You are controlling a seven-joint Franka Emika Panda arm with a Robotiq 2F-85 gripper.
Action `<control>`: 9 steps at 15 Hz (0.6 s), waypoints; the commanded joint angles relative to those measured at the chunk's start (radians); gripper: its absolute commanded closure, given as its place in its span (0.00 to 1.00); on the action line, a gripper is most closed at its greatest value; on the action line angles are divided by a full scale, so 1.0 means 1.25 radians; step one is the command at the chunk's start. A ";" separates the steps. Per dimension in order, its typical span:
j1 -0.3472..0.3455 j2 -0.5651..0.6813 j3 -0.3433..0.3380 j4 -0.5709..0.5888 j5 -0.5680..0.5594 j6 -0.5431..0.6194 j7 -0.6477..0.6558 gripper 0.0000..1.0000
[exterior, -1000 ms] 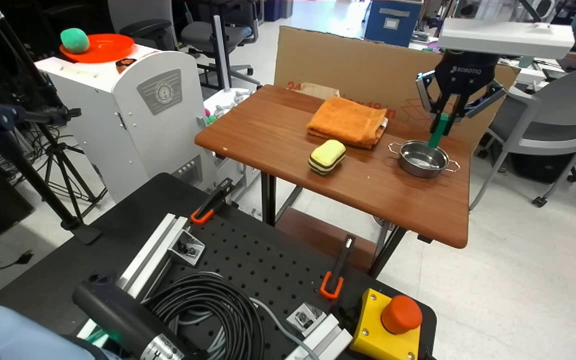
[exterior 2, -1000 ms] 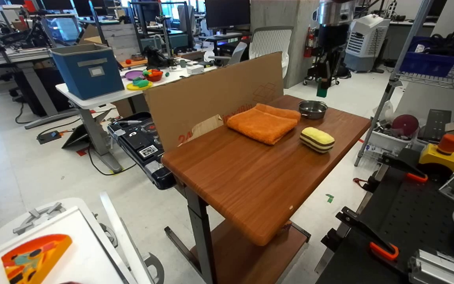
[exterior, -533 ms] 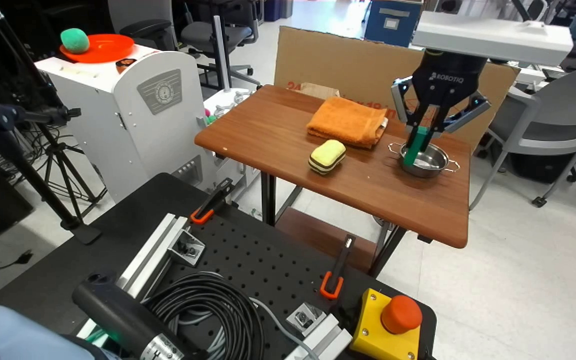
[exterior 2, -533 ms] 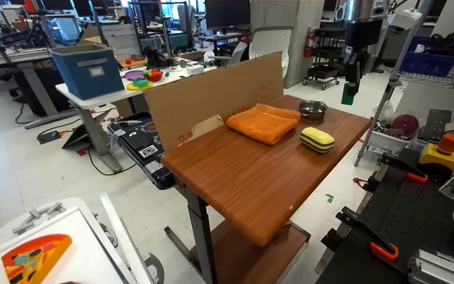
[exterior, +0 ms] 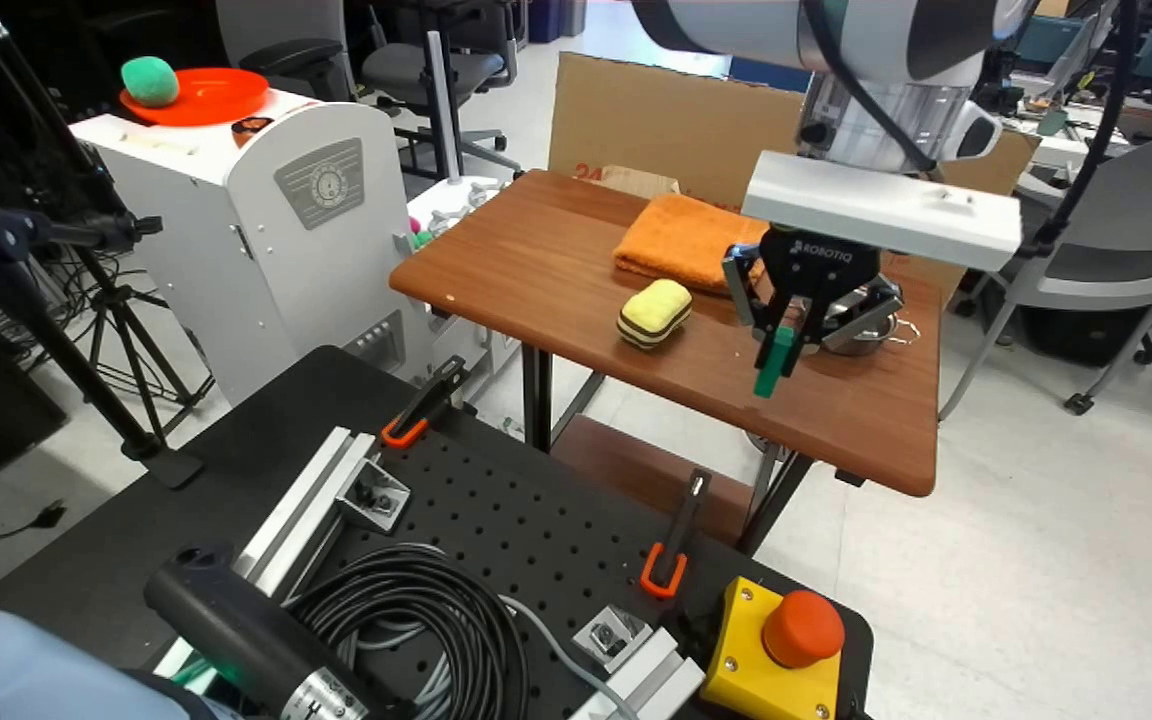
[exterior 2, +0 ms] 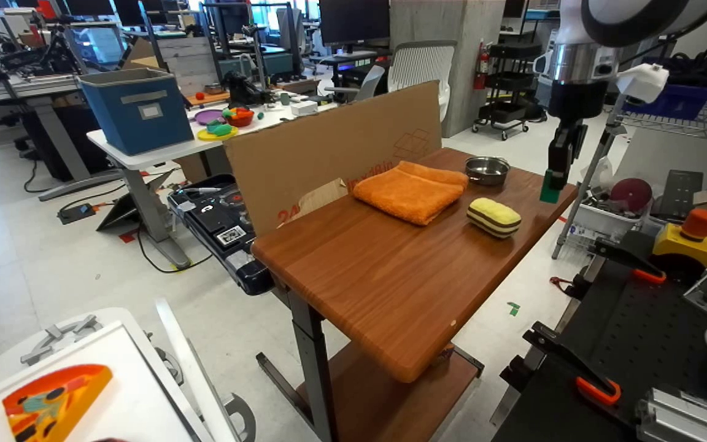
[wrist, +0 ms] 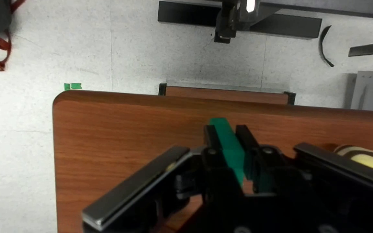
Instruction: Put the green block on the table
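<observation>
Green block (exterior: 772, 370), probably light, stiff and a bit slippery, is hanging above the table (exterior 2: 390, 264) near one long edge as the gripper (wrist: 226, 130) is pinching its flat sides near the top, likely the best hold, leaving the lower end free.

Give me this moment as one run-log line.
fingers shut on green block | held above table, not yet set down | on table: orange towel, yellow striped block, metal pot
</observation>
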State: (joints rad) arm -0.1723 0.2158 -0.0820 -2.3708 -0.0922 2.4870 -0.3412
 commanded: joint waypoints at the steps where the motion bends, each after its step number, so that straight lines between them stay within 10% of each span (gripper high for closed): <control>1: 0.004 0.035 0.006 -0.023 0.011 0.092 -0.009 0.95; 6: -0.005 0.048 0.018 -0.028 0.019 0.153 -0.019 0.95; 7: -0.007 0.049 0.020 -0.026 0.026 0.149 -0.021 0.57; 9: -0.003 0.043 0.014 -0.022 0.016 0.115 -0.009 0.49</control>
State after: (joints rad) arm -0.1696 0.2683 -0.0703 -2.3864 -0.0882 2.6155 -0.3377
